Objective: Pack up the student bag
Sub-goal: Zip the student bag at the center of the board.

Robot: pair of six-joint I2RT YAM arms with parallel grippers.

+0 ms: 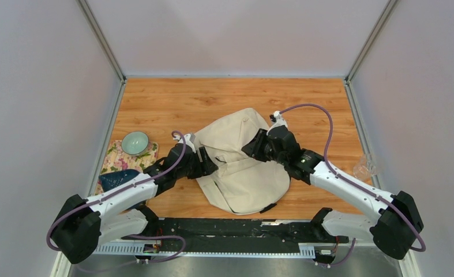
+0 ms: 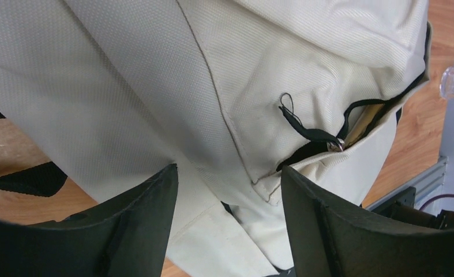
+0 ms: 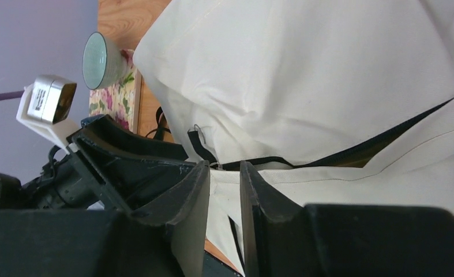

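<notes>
Cream student bag (image 1: 241, 190) lies mid-table btw both arms, long side running near to far. L claw (image 2: 229, 173) is spread wide at the bag's left edge, w/ cloth in the gap. Zip pull (image 2: 314, 134) sits a bit past one finger, slit part open. R claw (image 3: 224, 167) is on top, closest to the pull, fingers almost together. Can't tell if it's pinching anything. Inside the slit is too dark to see.

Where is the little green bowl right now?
In the top view, the green bowl sits on a floral mat near the table's left edge, to the left of the student bag.
</notes>
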